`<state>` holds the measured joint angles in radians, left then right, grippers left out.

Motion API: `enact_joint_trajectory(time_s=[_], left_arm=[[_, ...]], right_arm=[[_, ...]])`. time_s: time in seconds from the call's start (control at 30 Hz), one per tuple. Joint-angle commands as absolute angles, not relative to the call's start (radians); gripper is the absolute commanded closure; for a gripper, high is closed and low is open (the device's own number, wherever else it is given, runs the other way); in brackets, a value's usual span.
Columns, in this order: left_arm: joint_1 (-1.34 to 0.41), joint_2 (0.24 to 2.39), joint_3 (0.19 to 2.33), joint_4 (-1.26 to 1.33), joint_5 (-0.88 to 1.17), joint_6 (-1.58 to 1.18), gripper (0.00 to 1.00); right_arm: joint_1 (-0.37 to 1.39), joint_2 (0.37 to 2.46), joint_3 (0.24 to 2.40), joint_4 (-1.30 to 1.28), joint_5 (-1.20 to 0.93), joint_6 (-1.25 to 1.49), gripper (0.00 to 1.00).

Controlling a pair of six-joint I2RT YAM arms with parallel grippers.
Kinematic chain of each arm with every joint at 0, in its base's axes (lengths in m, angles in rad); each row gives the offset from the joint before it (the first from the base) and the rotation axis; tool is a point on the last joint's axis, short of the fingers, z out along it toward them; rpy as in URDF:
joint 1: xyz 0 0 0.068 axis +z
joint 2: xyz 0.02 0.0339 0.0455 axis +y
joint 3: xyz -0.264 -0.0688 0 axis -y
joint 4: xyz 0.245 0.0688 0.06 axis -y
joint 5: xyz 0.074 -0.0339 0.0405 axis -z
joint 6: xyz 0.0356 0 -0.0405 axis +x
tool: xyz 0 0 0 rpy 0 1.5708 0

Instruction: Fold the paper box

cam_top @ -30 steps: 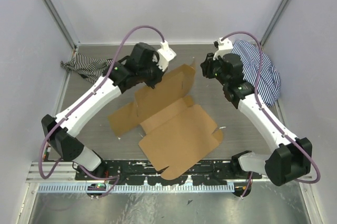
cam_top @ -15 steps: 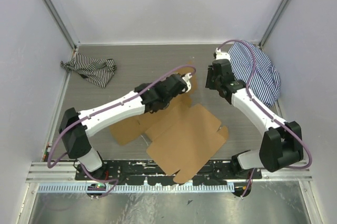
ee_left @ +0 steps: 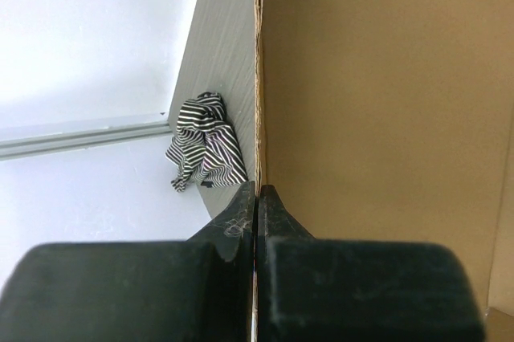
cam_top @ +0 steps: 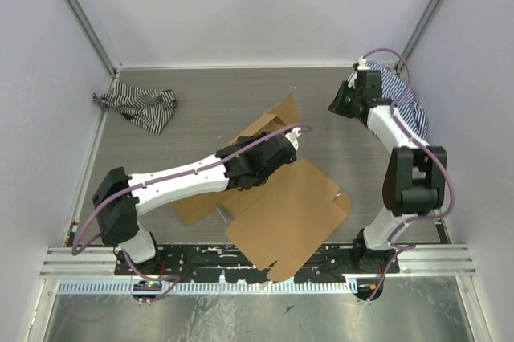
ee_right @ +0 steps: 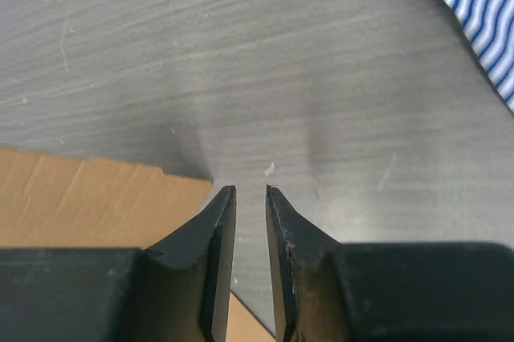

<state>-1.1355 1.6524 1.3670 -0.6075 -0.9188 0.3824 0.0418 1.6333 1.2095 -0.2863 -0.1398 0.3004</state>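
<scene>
The paper box (cam_top: 285, 205) is a brown cardboard sheet lying mostly flat mid-table, with one panel (cam_top: 273, 121) tilted up at the far side. My left gripper (cam_top: 283, 143) is shut on the edge of that panel. In the left wrist view the cardboard edge (ee_left: 259, 77) runs straight into the closed fingertips (ee_left: 257, 189), with the panel face (ee_left: 385, 117) to the right. My right gripper (cam_top: 332, 107) hovers over bare table to the right of the box. Its jaws (ee_right: 250, 191) are a narrow gap apart and hold nothing. A cardboard corner (ee_right: 80, 197) lies at its lower left.
A black-and-white striped cloth (cam_top: 138, 107) lies at the far left, and also shows in the left wrist view (ee_left: 205, 153). A blue-striped cloth (cam_top: 401, 109) lies at the far right under the right arm, its edge in the right wrist view (ee_right: 474, 5). Walls enclose three sides.
My left gripper has turned and come down a little over the box, still holding the raised panel. My right arm has drawn back toward the far right corner, away from the cardboard.
</scene>
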Motion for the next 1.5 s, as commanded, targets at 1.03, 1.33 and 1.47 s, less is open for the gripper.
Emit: enact_joint_trajectory(time_s=[1.03, 1.33, 1.47], left_arm=[[-1.226, 1.634, 1.301, -0.465, -1.032, 0.541, 0.97], [-1.225, 1.636, 1.286, -0.450, -1.072, 0.537, 0.97], [-1.228, 1.631, 1.278, -0.451, -1.069, 0.529, 0.97]], right_arm=[[0.066, 1.767, 1.138, -0.036, -0.868, 0.202, 0.78], [0.076, 1.529, 1.039, -0.133, -0.774, 0.195, 0.79], [0.101, 1.479, 1.014, -0.157, -0.776, 0.191, 0.79]])
